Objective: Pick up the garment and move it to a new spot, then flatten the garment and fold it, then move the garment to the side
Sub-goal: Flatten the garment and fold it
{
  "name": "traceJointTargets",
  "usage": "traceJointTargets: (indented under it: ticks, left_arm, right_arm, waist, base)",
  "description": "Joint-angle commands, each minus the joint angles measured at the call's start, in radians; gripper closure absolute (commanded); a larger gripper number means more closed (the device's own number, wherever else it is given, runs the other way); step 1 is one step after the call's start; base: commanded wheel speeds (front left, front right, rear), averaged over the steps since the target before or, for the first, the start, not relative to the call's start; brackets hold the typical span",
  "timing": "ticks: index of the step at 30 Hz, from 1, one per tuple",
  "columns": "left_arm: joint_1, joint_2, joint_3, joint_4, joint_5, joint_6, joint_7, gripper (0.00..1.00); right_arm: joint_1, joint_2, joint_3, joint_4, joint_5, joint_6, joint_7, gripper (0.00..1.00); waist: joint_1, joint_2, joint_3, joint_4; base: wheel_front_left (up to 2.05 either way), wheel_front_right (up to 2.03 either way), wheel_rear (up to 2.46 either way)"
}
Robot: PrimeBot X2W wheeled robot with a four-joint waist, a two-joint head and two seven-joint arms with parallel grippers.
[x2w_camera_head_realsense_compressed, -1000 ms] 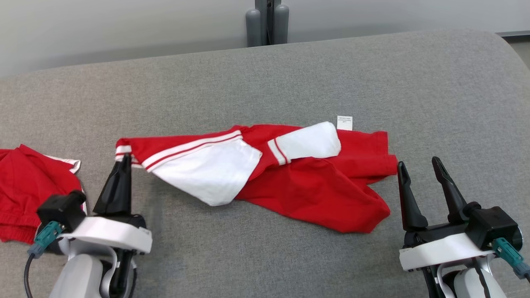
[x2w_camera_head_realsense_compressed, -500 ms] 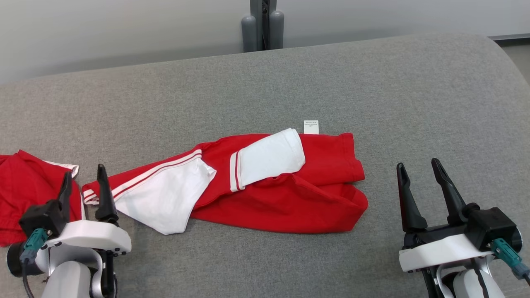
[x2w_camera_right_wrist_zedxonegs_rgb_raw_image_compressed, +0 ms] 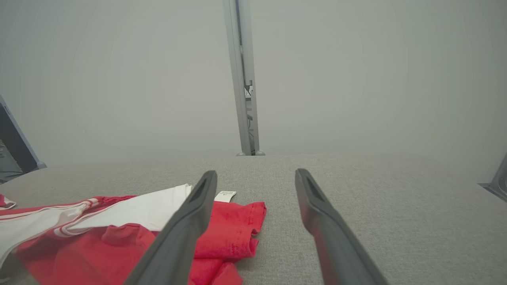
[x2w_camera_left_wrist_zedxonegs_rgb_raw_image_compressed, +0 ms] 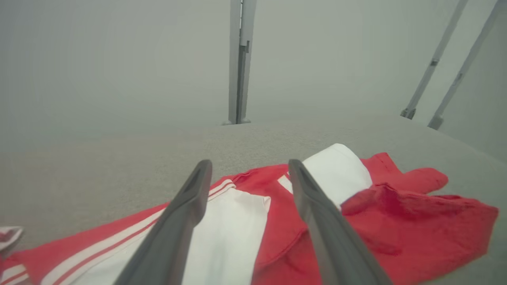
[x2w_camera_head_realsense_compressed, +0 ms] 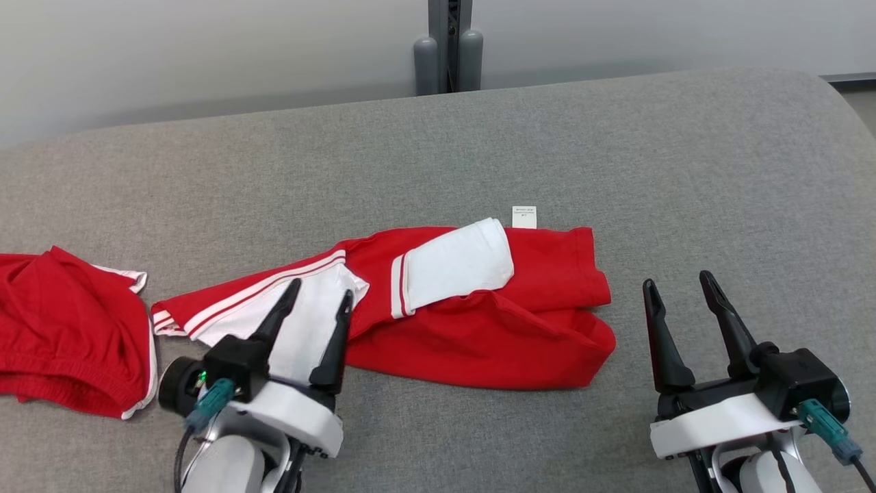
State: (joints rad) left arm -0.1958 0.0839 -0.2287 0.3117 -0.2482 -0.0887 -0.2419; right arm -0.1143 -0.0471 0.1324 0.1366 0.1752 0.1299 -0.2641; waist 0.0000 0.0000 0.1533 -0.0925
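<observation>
Garment [x2w_camera_head_realsense_compressed: 479, 335] rumpled on grey cushion [x2w_camera_head_realsense_compressed: 650, 157], red cloth [x2w_camera_head_realsense_compressed: 61, 329] just beside

Left gripper [x2w_camera_head_realsense_compressed: 321, 289]: two long black fingers [x2w_camera_head_realsense_compressed: 277, 317] tapering to blunt points, set in a white moulded bracket [x2w_camera_head_realsense_compressed: 291, 412] with small dark screw heads [x2w_camera_head_realsense_compressed: 316, 450] at its lower edge. Beside it is a black boxy module [x2w_camera_head_realsense_compressed: 236, 357] with a green light [x2w_camera_head_realsense_compressed: 202, 376]. A teal connector [x2w_camera_head_realsense_compressed: 212, 400] is plugged in, with a black cable [x2w_camera_head_realsense_compressed: 181, 453] below. Forearm [x2w_camera_head_realsense_compressed: 222, 471] is pale grey and glossy. Right gripper [x2w_camera_head_realsense_compressed: 676, 281] — same build and colours. Wrist views — the fingers' inner faces are matte dark grey, each with a shallow groove.
</observation>
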Motion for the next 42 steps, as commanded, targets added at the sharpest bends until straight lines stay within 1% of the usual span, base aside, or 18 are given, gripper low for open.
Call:
traceJointTargets:
  ticks: [1, 3, 4, 6, 11, 16, 19, 22, 23, 24, 25, 29, 34, 38, 42]
  left_arm:
    - [-0.047, 0.017, -0.046, 0.019, 0.032, -0.015, 0.017, 0.0]
    - [-0.08, 0.022, -0.096, 0.047, 0.059, -0.024, 0.04, 0.0]
    - [-0.08, 0.022, -0.096, 0.047, 0.059, -0.024, 0.04, 0.0]
    - [-0.116, 0.025, -0.143, 0.081, 0.078, -0.031, 0.068, 0.0]
    - [-0.188, 0.026, -0.233, 0.164, 0.086, -0.04, 0.117, 0.0]
    - [-0.254, 0.027, -0.29, 0.25, 0.095, -0.041, 0.163, 0.0]
    - [-0.291, 0.028, -0.311, 0.299, 0.111, -0.041, 0.161, 0.0]
    - [-0.318, 0.024, -0.319, 0.351, 0.12, -0.03, 0.164, 0.0]
    - [-0.328, 0.021, -0.322, 0.366, 0.122, -0.027, 0.162, 0.35]
    - [-0.336, 0.019, -0.323, 0.375, 0.123, -0.025, 0.155, 0.74]
    - [-0.343, 0.017, -0.324, 0.387, 0.121, -0.024, 0.148, 1.0]
    - [-0.354, 0.013, -0.33, 0.427, 0.105, -0.028, 0.133, 1.0]
    - [-0.351, 0.007, -0.323, 0.411, 0.075, -0.031, 0.078, 1.0]
    - [-0.312, 0.015, -0.329, 0.343, 0.047, -0.035, 0.05, 1.0]
    - [-0.25, 0.048, -0.352, 0.189, -0.009, -0.042, 0.05, 1.0]
  right_arm:
    - [-0.005, -0.007, 0.002, 0.0, -0.003, 0.002, -0.001, 0.0]
    - [-0.01, -0.007, 0.008, -0.001, -0.002, 0.002, -0.001, 0.0]
    - [-0.01, -0.007, 0.008, -0.001, -0.002, 0.002, -0.001, 0.0]
    - [-0.01, -0.007, 0.01, -0.002, 0.0, 0.002, -0.001, 0.0]
    - [-0.013, -0.007, 0.009, -0.005, 0.008, 0.002, -0.001, 0.0]
    - [-0.02, -0.006, 0.01, -0.006, 0.012, 0.002, -0.001, 0.0]
    - [-0.024, -0.007, 0.013, -0.006, 0.019, 0.002, -0.001, 0.0]
    - [-0.03, -0.007, 0.015, -0.007, 0.025, 0.002, -0.001, 0.0]
    - [-0.033, -0.007, 0.016, -0.008, 0.026, 0.002, -0.001, 0.0]
    - [-0.034, -0.007, 0.017, -0.009, 0.028, 0.002, -0.001, 0.0]
    - [-0.036, -0.007, 0.017, -0.009, 0.028, 0.002, -0.001, 0.0]
    - [-0.037, -0.007, 0.012, -0.011, 0.03, 0.002, -0.001, 0.0]
    - [-0.025, -0.007, 0.005, -0.013, 0.03, 0.002, -0.001, 0.0]
    - [-0.014, -0.007, -0.003, -0.014, 0.025, 0.002, -0.001, 0.0]
    - [-0.002, -0.007, -0.013, -0.014, 0.018, 0.002, -0.001, 0.0]
  waist:
    - [0.0, 0.0, 0.0, -0.005]
    - [0.0, 0.0, 0.001, -0.015]
    - [0.0, 0.0, 0.001, -0.015]
    - [0.0, 0.0, 0.001, -0.026]
    - [0.0, 0.0, 0.005, -0.056]
    - [0.0, 0.0, 0.012, -0.072]
    - [0.0, 0.0, 0.018, -0.079]
    - [0.0, 0.0, 0.021, -0.084]
    - [0.0, 0.0, 0.023, -0.085]
    - [0.0, 0.0, 0.024, -0.086]
    - [0.0, 0.0, 0.024, -0.086]
    - [0.0, 0.0, 0.026, -0.081]
    - [0.0, 0.0, 0.021, -0.061]
    - [0.0, 0.0, 0.016, -0.03]
    - [0.0, 0.0, 0.013, 0.007]
  base:
    - [0.0, 0.0, 0.0]
    - [0.0, 0.0, 0.0]
    - [0.0, 0.0, 0.0]
    - [0.0, 0.0, 0.0]
    - [0.0, 0.0, 0.0]
    - [0.0, 0.0, 0.0]
    - [0.0, 0.0, 0.0]
    - [0.0, 0.0, 0.0]
    - [0.0, 0.0, 0.0]
    - [0.0, 0.0, 0.0]
    - [0.0, 0.0, 0.0]
    - [0.0, 0.0, 0.0]
    - [0.0, 0.0, 0.0]
    - [0.0, 0.0, 0.0]
    - [0.0, 0.0, 0.0]
